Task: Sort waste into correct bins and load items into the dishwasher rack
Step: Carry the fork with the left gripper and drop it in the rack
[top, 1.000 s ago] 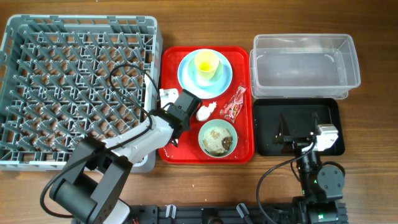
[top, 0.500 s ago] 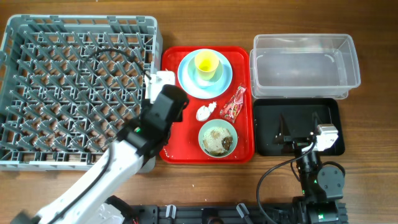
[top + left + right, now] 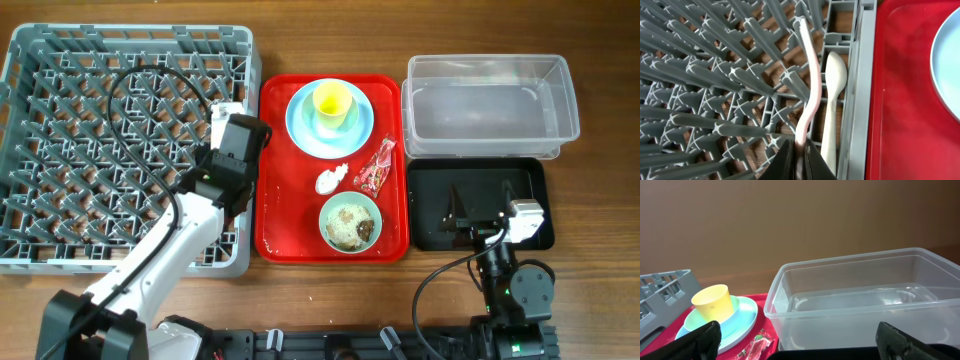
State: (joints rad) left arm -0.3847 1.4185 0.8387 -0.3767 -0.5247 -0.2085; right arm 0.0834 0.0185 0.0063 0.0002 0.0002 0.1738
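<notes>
Left claw clamped on fork at rack's right rim
Left gripper (image 3: 798, 159) pinches the pale pink fork (image 3: 810, 85) by one end, its other end among the pegs of the dishwasher rack (image 3: 862, 60) at the counter's far-left corner; spoon (image 3: 834, 80) lies just beside. Light, bendy, slick plastic, so an end grip suits. Right gripper (image 3: 800, 342) is spread wide above the black tray (image 3: 430, 190). Wood counter (image 3: 600, 300); pegs crowd the slot.

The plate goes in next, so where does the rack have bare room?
The rack is bare across its left half. Its right edge is crowded: the spoon lies there, and the left fingers hold the fork beside it.
</notes>
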